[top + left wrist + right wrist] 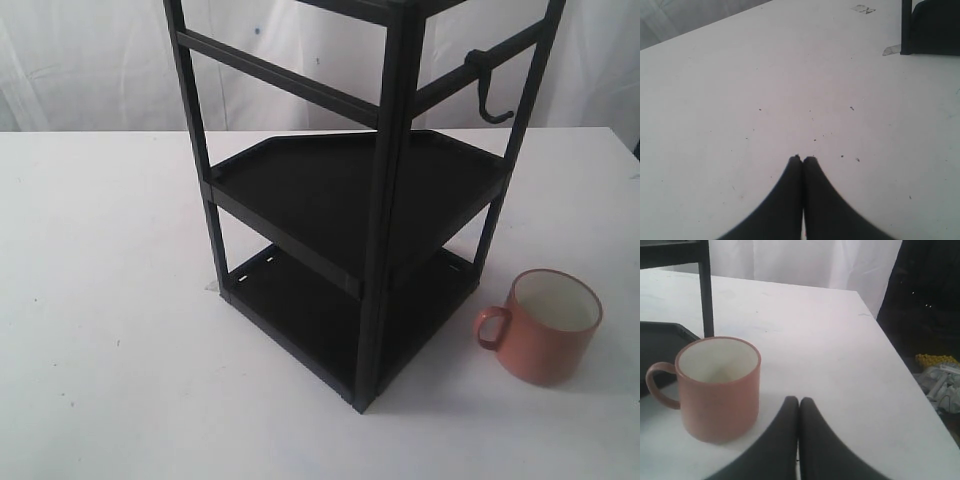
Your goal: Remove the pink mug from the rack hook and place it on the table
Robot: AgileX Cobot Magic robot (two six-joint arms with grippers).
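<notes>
The pink mug [548, 325] stands upright on the white table [110, 300], to the right of the black rack, its handle toward the rack. The right wrist view shows the pink mug [717, 387] with its cream inside, beside my right gripper [799, 400], which is shut and empty and apart from it. The rack hook [490, 90] hangs bare from the upper right crossbar. My left gripper [803, 159] is shut and empty over the bare table [740, 100]. Neither gripper shows in the exterior view.
The black rack [350, 200] with two tray shelves stands mid-table. A rack leg [906, 27] shows at the far corner of the left wrist view. In the right wrist view the table's edge [890, 345] runs well away from the mug, with dark clutter beyond.
</notes>
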